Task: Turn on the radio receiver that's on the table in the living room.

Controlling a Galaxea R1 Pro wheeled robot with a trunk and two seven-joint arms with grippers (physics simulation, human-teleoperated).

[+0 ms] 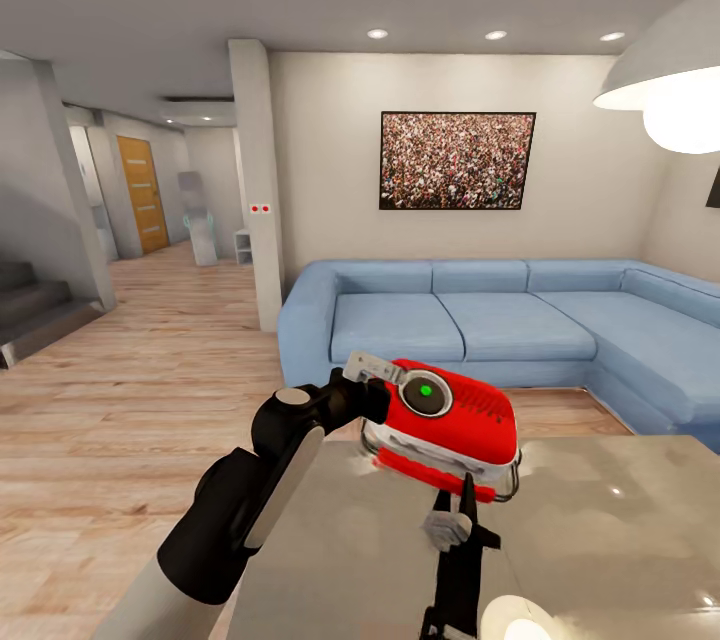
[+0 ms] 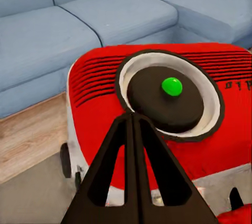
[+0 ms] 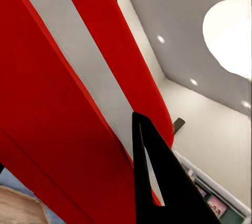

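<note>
The red and white radio receiver [image 1: 448,425] is held tilted in the air above the far edge of the glossy grey desk [image 1: 600,540], in front of the blue sofa [image 1: 480,320]. The left gripper [image 2: 133,119], fingers pressed together, touches the rim of its dark dial [image 2: 165,99], where a green dot [image 2: 171,86] shows. The right gripper [image 1: 466,492] reaches up against the radio's near side; I cannot tell its opening.

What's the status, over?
Left pincer shut, tips at dark round dial. Right pincer against the red and white rounded radio receiver, state unclear. Nothing blocking.
</note>
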